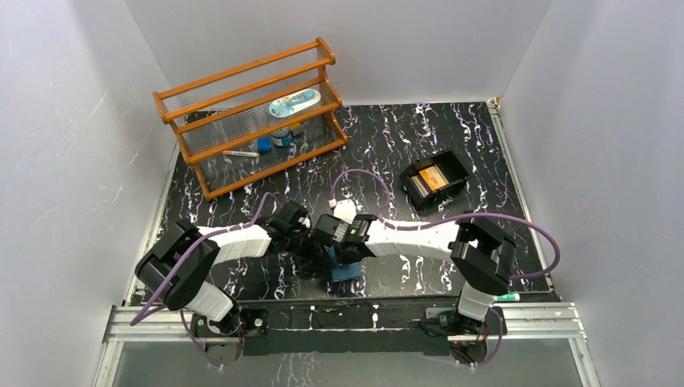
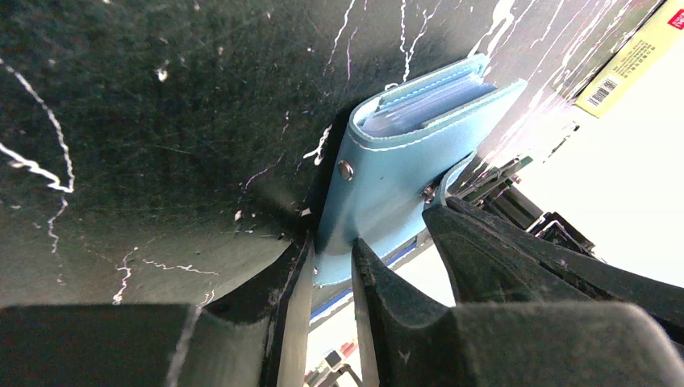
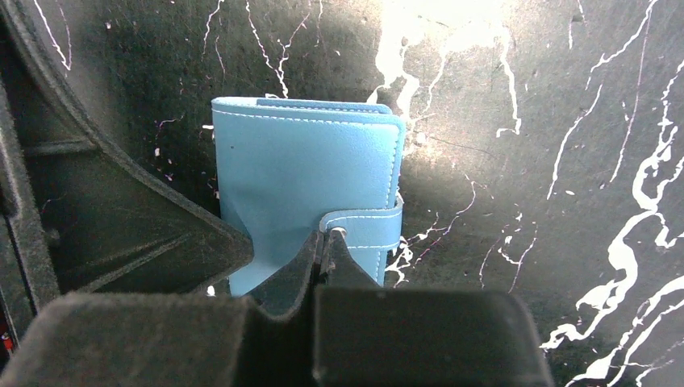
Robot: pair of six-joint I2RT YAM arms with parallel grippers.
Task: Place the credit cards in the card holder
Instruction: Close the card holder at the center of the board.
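The blue card holder (image 3: 298, 177) was folded shut near the front middle of the table (image 1: 500, 161), wedged between the two arms. The left gripper (image 2: 332, 244) had its jaws clamped on one edge of the cover, and the right gripper (image 3: 325, 242) was pinched tight on the little snap tab. The orange credit cards (image 1: 433, 179) were lying in the black tray (image 1: 458, 165) toward the back right, well apart from the holder.

Left tool (image 2: 332, 258), right tool (image 3: 325, 243), both clamped.
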